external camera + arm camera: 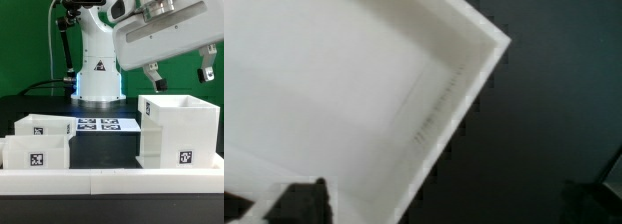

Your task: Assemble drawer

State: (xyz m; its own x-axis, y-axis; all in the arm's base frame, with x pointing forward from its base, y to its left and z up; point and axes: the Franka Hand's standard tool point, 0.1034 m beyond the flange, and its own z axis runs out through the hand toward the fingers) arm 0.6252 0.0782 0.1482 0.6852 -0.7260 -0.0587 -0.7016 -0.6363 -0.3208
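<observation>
The tall white boxy casing (178, 132) stands on the black table at the exterior view's right, open side up, with a square tag low on its front. Two small shallow trays sit at the left, one behind (46, 127) and one in front (35, 153), each with a tag. My gripper (180, 73) hangs open and empty above the casing, apart from it. In the wrist view the gripper (446, 210) is open with dark fingertips (295, 205) at the frame edge. A white wall and rim of the casing (331, 90) fill much of that view beside the dark table.
The marker board (105, 125) lies flat on the table in front of the robot's white base (98, 75). A low white border wall (110, 181) runs along the front edge. The black table (105, 148) shows between the trays and the casing.
</observation>
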